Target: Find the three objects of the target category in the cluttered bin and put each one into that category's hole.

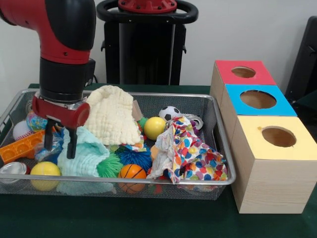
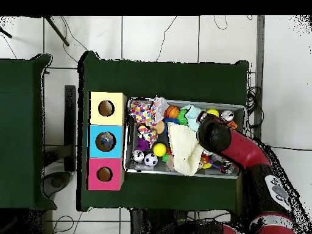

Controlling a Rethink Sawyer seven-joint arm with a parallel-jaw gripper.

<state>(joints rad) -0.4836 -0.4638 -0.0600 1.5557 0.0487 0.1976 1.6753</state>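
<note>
The silver wire-mesh bin (image 1: 124, 182) is full of clutter and also shows in the overhead view (image 2: 183, 173). My gripper (image 1: 60, 144) hangs over the bin's left part in the front view, its two black fingers apart and down among the clutter. A crinkly blue and clear packet (image 1: 45, 152) lies at the fingers, between the orange brick and a mint cloth (image 1: 86, 151). I cannot tell whether the fingers touch it. Other packets are hidden. In the overhead view the arm (image 2: 213, 135) covers the gripper.
Red (image 1: 242, 74), blue (image 1: 257, 99) and yellow (image 1: 277, 136) boxes with holes stand right of the bin. In the bin: cream cloth (image 1: 114, 116), spotted cloth (image 1: 190, 153), yellow ball (image 1: 154, 127), soccer ball (image 1: 170, 113), basketball (image 1: 132, 172), blue spiky ball (image 1: 133, 157), orange brick (image 1: 20, 146), metal can (image 1: 12, 168).
</note>
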